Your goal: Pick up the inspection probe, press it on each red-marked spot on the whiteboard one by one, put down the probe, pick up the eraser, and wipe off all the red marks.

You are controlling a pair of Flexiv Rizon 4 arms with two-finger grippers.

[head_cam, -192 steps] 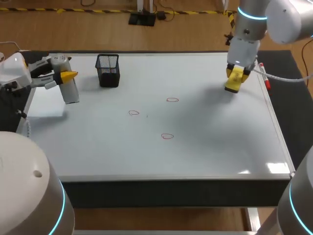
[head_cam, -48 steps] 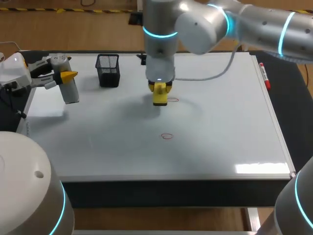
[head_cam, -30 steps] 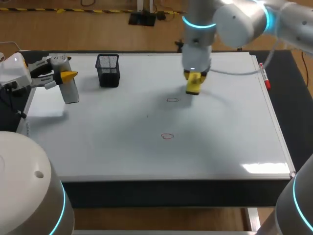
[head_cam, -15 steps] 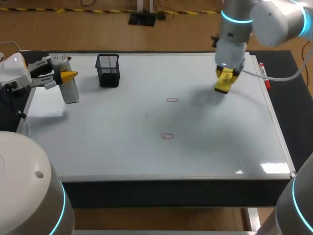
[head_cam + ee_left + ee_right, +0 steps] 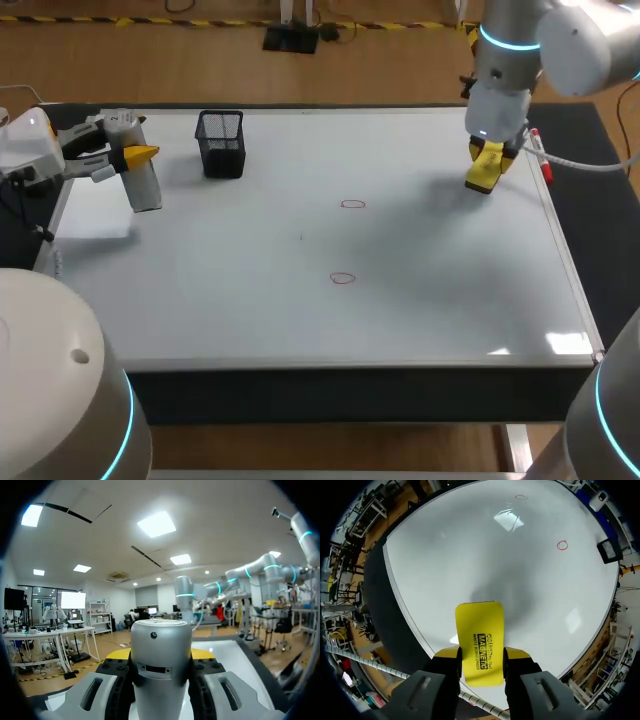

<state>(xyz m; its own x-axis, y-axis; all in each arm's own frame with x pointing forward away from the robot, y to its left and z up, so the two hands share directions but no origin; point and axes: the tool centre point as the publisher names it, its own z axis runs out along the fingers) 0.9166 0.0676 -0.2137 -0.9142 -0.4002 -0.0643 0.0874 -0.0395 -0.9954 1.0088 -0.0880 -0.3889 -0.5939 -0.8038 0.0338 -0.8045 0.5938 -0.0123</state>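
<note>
The yellow eraser [image 5: 484,166] hangs off the right arm [image 5: 505,60] over the far right of the whiteboard [image 5: 300,320], which lies flat on the bench [image 5: 350,392]. The right jaws are closed on the eraser's two long sides, spread only as wide as the block. From the right wrist camera its long axis runs straight out along the fingers, with the free end pointing down at the board. A soft shadow lies just ahead of it, and I can't tell whether the tip touches the surface. Just beside it, along the board's right edge, lies a red marker [image 5: 540,156]. Well away toward the middle sit the two red marks [image 5: 352,204], the second mark [image 5: 342,278] being nearer the front edge, with open white board between them and the eraser. A black mesh cup [image 5: 221,143] stands at the far left of the board. Further left, the left arm [image 5: 30,145] is at the board's edge. The left jaws are closed round the silver probe [image 5: 140,170], which stands upright; the left wrist camera shows the probe [image 5: 161,665] gripped on both sides.
</note>
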